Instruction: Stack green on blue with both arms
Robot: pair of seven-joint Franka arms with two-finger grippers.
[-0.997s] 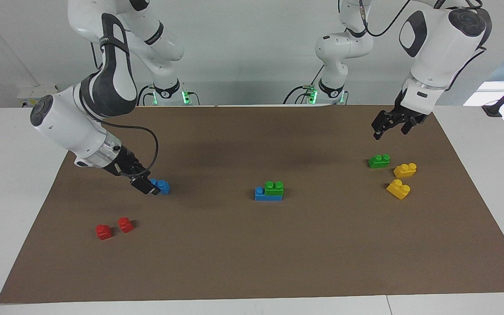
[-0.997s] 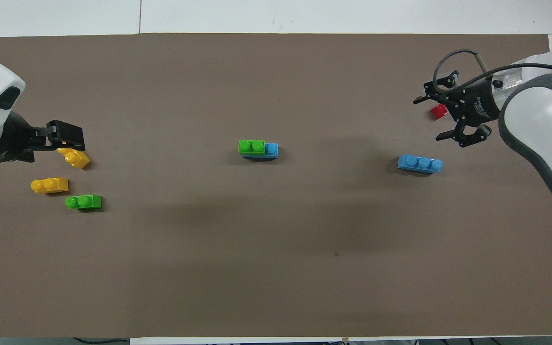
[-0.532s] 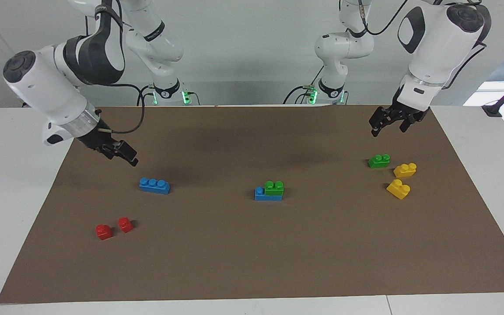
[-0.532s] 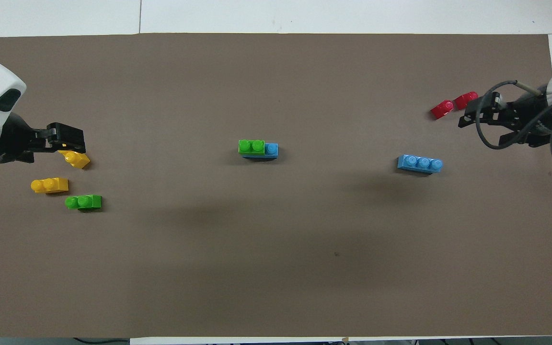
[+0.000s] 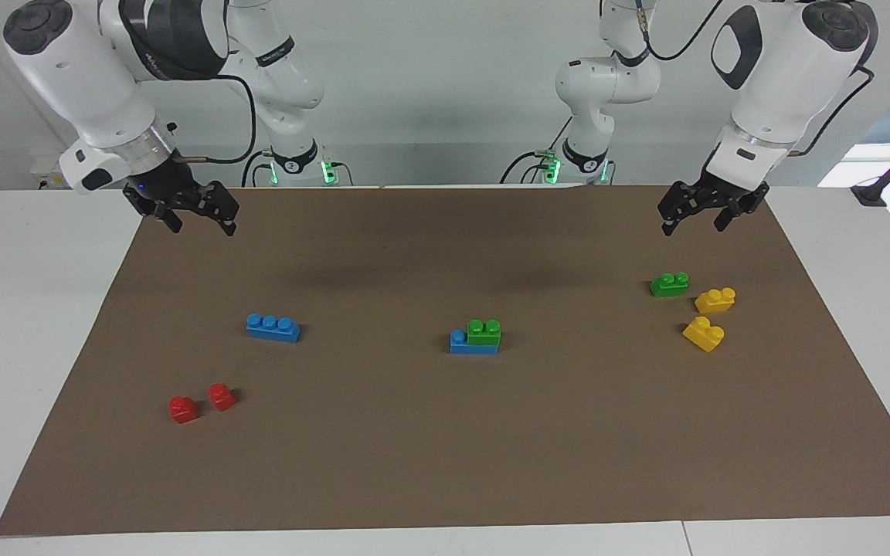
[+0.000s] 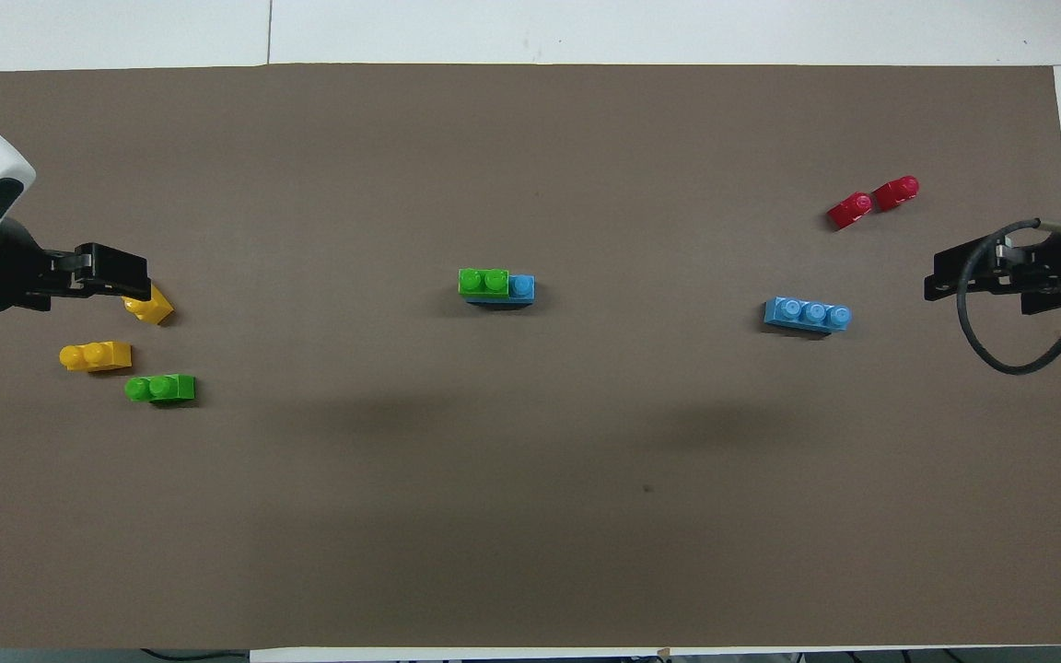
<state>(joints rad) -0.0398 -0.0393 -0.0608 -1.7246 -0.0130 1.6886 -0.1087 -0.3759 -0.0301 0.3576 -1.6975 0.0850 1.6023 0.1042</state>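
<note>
At the middle of the brown mat (image 5: 445,463), a green two-stud brick (image 5: 484,331) sits pressed onto one end of a blue three-stud brick (image 5: 473,342), leaving one blue stud bare at the end toward the right arm.

A second blue three-stud brick (image 5: 273,327) lies alone on the mat toward the right arm's end, with nothing on it and nothing touching it. Two small red bricks (image 5: 201,403) sit just beside each other, farther from the robots than that blue brick.

Toward the left arm's end lies a second green two-stud brick (image 5: 669,284), loose on the mat. Two yellow two-stud bricks (image 5: 709,316) lie close by, one just beside the green one and the other a little farther from the robots.

The right gripper (image 5: 191,217) hangs in the air over the mat's edge at its own end, jaws spread wide and holding nothing. The left gripper (image 5: 698,211) hangs over the mat's edge at its own end, above the green and yellow group, jaws likewise apart and empty. Nothing lies between either loose brick and the gripper above its end.
</note>
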